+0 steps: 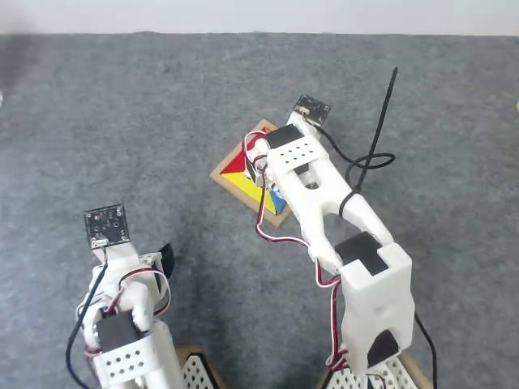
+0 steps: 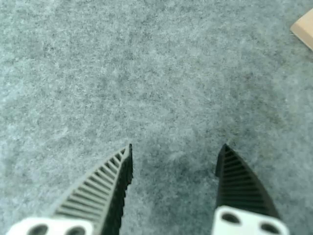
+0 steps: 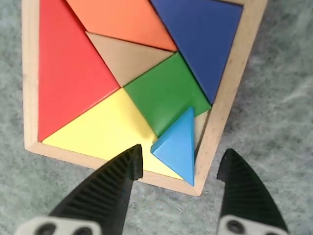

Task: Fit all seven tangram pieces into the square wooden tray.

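With the right claw [image 3: 182,151] spread apart over the tray [image 3: 224,112], the light-blue triangle [image 3: 178,147] between its tips sits askew on the yellow piece [image 3: 107,129], so nudge it sideways into the rim-side gap [image 3: 201,125] until flat.

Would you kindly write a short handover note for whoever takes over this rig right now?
Left tool: open, over the grey carpet, off to the side of the tray.
Right tool: open, above the light blue triangle at a corner of the tray.
Done: the other six pieces lie flat in the tray.
Left: the light blue triangle sits askew, overlapping the green square and yellow triangle, with bare wood beside it. It probably needs turning and pressing in.
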